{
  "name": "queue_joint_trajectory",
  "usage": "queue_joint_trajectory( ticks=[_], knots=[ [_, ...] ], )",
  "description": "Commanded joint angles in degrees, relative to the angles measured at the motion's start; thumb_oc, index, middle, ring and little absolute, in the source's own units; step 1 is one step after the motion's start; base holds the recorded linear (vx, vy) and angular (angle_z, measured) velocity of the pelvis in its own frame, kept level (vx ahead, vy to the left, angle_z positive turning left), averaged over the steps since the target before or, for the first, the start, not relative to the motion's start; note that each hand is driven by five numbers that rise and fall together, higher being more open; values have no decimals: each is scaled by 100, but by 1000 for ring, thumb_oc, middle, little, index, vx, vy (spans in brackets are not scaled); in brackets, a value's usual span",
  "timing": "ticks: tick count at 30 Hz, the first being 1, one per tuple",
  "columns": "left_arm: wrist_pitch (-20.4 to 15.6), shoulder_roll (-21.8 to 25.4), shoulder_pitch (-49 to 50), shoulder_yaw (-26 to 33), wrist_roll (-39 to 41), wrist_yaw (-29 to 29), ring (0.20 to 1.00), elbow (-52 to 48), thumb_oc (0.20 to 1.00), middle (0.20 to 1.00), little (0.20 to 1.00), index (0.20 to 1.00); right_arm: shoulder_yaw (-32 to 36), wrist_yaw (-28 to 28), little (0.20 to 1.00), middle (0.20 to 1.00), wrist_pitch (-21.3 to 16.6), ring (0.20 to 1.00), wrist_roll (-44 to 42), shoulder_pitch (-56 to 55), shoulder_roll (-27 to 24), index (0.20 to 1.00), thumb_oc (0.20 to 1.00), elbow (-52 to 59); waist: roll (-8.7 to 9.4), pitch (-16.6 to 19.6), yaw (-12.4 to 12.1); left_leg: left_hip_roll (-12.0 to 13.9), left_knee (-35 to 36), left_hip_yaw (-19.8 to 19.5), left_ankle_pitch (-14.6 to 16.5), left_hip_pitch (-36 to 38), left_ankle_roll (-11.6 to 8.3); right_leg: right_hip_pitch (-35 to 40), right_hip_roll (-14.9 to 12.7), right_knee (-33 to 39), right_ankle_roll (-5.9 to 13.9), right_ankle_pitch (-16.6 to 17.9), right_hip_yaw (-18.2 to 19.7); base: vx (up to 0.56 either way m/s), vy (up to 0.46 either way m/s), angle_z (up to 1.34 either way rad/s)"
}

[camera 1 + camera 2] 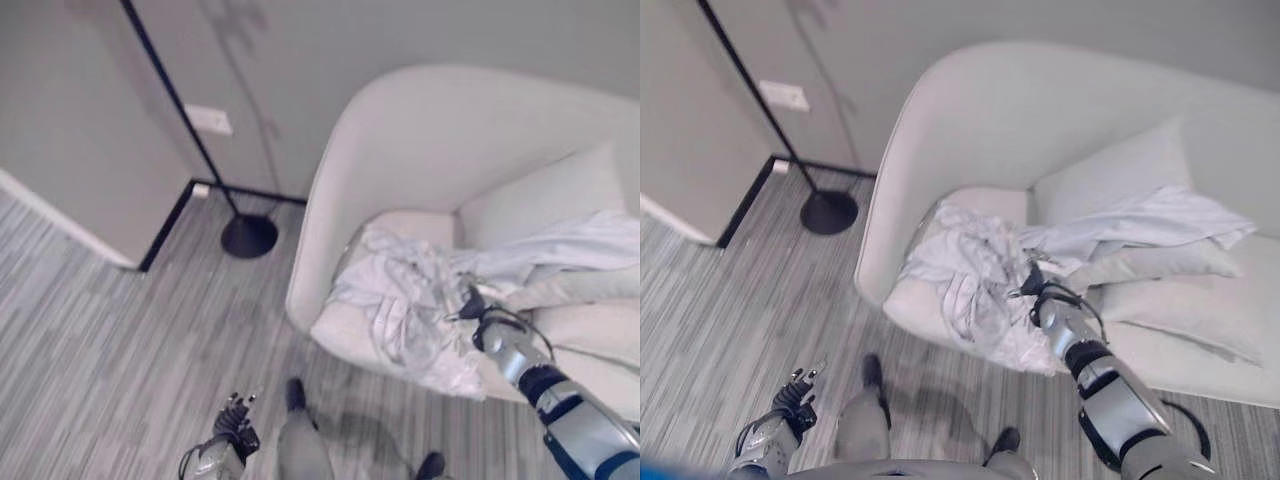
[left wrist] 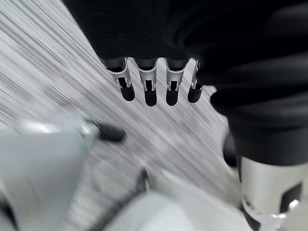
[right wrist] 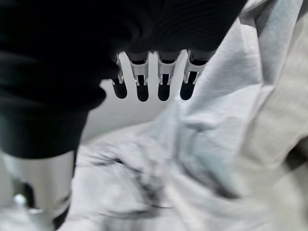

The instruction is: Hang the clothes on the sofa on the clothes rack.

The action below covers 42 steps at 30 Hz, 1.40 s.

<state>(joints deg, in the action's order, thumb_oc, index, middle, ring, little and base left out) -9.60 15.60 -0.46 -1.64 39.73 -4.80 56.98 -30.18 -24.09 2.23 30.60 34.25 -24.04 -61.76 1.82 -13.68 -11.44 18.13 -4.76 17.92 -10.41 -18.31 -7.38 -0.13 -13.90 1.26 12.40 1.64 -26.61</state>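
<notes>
While the sofa [image 1: 970,130] takes up most of the head views, curving round w/ its seat facing the robot, the clothes rack [image 1: 205,150] is seen well apart from it, off to the robot's left: a thin dark pole slanting down to a round base on the striped floor [image 1: 100,360], by the wall.

On the sofa seat the clothes [image 1: 970,275] are heaped as a pale crumpled pile at the seat's left front corner, part draped over the front edge. A longer pale garment is stretched from the pile toward the robot's right, across the cushions [image 1: 1120,180], so the long axis is judged to run left-right along the seat.

Right robot hand [image 1: 1045,298] is placed directly at the pile's right edge, over the cloth; from its wrist view the fingers [image 3: 142,79] are seen straight, side by side, pointing down at the fabric, nothing pinched. Whether the tips are touching cloth can't be told for sure.

Left robot hand [image 1: 790,400] is hung low at the robot's left side, over the floor, well apart from sofa and clothes; fingers [image 2: 149,86] relaxed and straight, nothing held.

Right hand is thus judged far nearer; cloth lies just beneath and to its left, so a short reach down and a closing of the fingers is prob. what is called for, then a carry leftward to the rack.
</notes>
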Motion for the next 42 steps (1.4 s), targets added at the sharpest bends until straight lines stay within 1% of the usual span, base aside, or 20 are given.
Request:
queue_joint_trajectory(
  ticks=[1, 5, 6, 7, 9, 10, 11, 12, 17, 22, 23, 24, 25, 28, 33, 34, 35, 38, 39, 42],
  knots=[
    [-391, 207, -238, -74, 281, -198, 1000, 1, 1000, 1000, 1000, 1000, -8, -581, 1000, 1000, 87, 1000, 25, 509, -161, 1000, 1000, -83, -16, -211, -117, 213, -573, -338, 39, -820, -418, 11, -201, -218, -191, -111, -24, 28, 50, 19],
    [-492, 264, -283, -190, 369, -317, 1000, -126, 1000, 1000, 1000, 1000, -49, -881, 1000, 1000, 104, 1000, -91, 785, -180, 1000, 1000, -565, -205, -379, -270, 148, -821, -446, 107, -1287, -367, -223, -329, -196, -138, -23, -83, 30, 74, 16],
    [-548, 318, -267, -305, 346, -349, 1000, -304, 1000, 1000, 1000, 1000, -67, -969, 1000, 1000, 88, 1000, -142, 959, -311, 1000, 1000, -759, -303, -458, -328, 83, -948, -501, 140, -1547, -333, -399, -414, -231, -118, 23, -129, -6, 78, 6],
    [-547, 315, -270, -306, 345, -353, 1000, -306, 1000, 1000, 1000, 1000, -69, -971, 1000, 1000, 83, 1000, -145, 965, -313, 1000, 1000, -768, -306, -448, -327, 84, -960, -507, 144, -1568, -331, -413, -413, -235, -118, 23, -132, -18, 85, 6],
    [-589, 391, -317, -416, 347, -396, 1000, -469, 1000, 1000, 1000, 1000, -92, -1033, 1000, 1000, 34, 1000, -300, 1202, -432, 1000, 1000, -893, -410, -531, -352, 20, -1106, -523, 188, -1893, -294, -682, -539, -282, -84, 113, -132, -32, 99, 9],
    [-643, 430, -391, -526, 370, -427, 1000, -639, 1000, 1000, 1000, 1000, -119, -1093, 1000, 1000, 12, 1000, -439, 1375, -588, 1000, 1000, -1016, -526, -613, -387, -34, -1207, -536, 215, -2211, -270, -983, -665, -354, -53, 187, -136, -33, 96, 8],
    [-642, 427, -394, -528, 370, -429, 1000, -640, 1000, 1000, 1000, 1000, -121, -1094, 1000, 1000, 9, 1000, -441, 1379, -592, 1000, 1000, -1021, -528, -597, -389, -32, -1220, -540, 221, -2238, -267, -1007, -665, -363, -52, 185, -134, -32, 147, 10],
    [-693, 483, -407, -583, 366, -484, 1000, -822, 1000, 1000, 1000, 1000, -137, -1120, 1000, 1000, -5, 1000, -557, 1508, -735, 1000, 1000, -1094, -617, -664, -393, -109, -1331, -530, 260, -2541, -236, -1267, -753, -398, -25, 269, -139, -12, 85, 7],
    [-761, 483, -570, -648, 381, -601, 1000, -841, 1000, 1000, 1000, 1000, -283, -1017, 1000, 1000, -3, 1000, -651, 1682, -760, 1000, 1000, -1384, -709, -734, -394, -197, -1507, -504, 327, -3155, -165, -1784, -882, -430, 49, 444, -181, -21, 83, 3],
    [-873, 482, -714, -676, 453, -732, 1000, -986, 1000, 1000, 1000, 1000, -327, -788, 1000, 1000, -73, 1000, -933, 1696, -573, 1000, 1000, -1569, -753, -826, -379, -287, -1663, -491, 395, -3608, -88, -2103, -978, -470, 66, 502, -212, -6, 44, -4],
    [-868, 476, -745, -677, 454, -730, 1000, -981, 1000, 1000, 1000, 1000, -428, -573, 865, 865, -101, 865, -952, 1652, -472, 865, 865, -1583, -724, -838, -374, -312, -1671, -476, 408, -3649, -75, -2112, -977, -471, 68, 513, -240, 0, 0, 0],
    [-868, 476, -745, -675, 455, -729, 1000, -980, 1000, 1000, 1000, 1000, -430, -570, 401, 401, -101, 401, -953, 1654, -470, 401, 401, -1583, -722, -837, -370, -315, -1669, -476, 408, -3649, -74, -2113, -979, -471, 69, 513, -241, 0, 0, 0],
    [-863, 486, -763, -664, 457, -720, 1000, -946, 1000, 1000, 1000, 1000, -507, -304, 200, 200, -149, 200, -1030, 1611, -363, 200, 200, -1570, -690, -837, -361, -325, -1654, -477, 411, -3653, -66, -2098, -972, -466, 65, 515, -243, 0, 0, 0],
    [-843, 498, -717, -644, 403, -687, 1000, -1013, 1000, 1000, 1000, 1000, -697, -81, 200, 200, -191, 200, -1007, 1463, -189, 200, 200, -1439, -614, -809, -307, -352, -1621, -474, 426, -3582, -58, -2069, -971, -484, 70, 528, -278, 15, -31, 5],
    [-797, 478, -621, -542, 277, -702, 1000, -1040, 1000, 1000, 1000, 1000, -588, -64, 200, 200, -227, 200, -1206, 1198, 112, 200, 200, -1268, -512, -722, -245, -350, -1543, -496, 431, -3399, -65, -1977, -932, -483, 62, 516, -277, 2, -51, 4],
    [-751, 436, -510, -463, 170, -706, 1000, -1016, 1000, 1000, 1000, 1000, -505, -40, 200, 200, -255, 200, -1290, 945, 335, 200, 200, -1174, -421, -613, -196, -283, -1476, -509, 413, -3174, -86, -1830, -852, -466, 35, 472, -262, 0, -76, 3],
    [-750, 439, -504, -462, 169, -707, 1000, -1019, 1000, 1000, 1000, 1000, -505, -41, 200, 200, -254, 200, -1291, 940, 338, 200, 200, -1171, -419, -616, -196, -282, -1473, -507, 412, -3164, -88, -1822, -851, -463, 34, 472, -261, 2, -111, 2],
    [-708, 388, -386, -422, 91, -705, 1000, -987, 1000, 1000, 1000, 1000, -252, -71, 200, 200, -290, 200, -1544, 686, 484, 200, 200, -1119, -313, -498, -135, -184, -1342, -513, 358, -2824, -134, -1573, -741, -420, -5, 412, -247, 16, -92, -1],
    [-693, 347, -316, -399, 41, -727, 1000, -994, 1000, 1000, 1000, 1000, -11, -134, 200, 200, -333, 200, -1838, 476, 564, 200, 200, -1054, -238, -382, -87, -106, -1234, -508, 321, -2549, -169, -1387, -658, -373, -34, 341, -223, 19, -99, -5],
    [-661, 314, -235, -371, -1, -737, 1000, -972, 1000, 1000, 1000, 1000, 223, -214, 200, 200, -392, 200, -2053, 224, 602, 200, 200, -901, -182, -282, -49, -43, -1166, -486, 303, -2261, -189, -1143, -587, -296, -65, 279, -182, 40, -78, -12]
  ],
)
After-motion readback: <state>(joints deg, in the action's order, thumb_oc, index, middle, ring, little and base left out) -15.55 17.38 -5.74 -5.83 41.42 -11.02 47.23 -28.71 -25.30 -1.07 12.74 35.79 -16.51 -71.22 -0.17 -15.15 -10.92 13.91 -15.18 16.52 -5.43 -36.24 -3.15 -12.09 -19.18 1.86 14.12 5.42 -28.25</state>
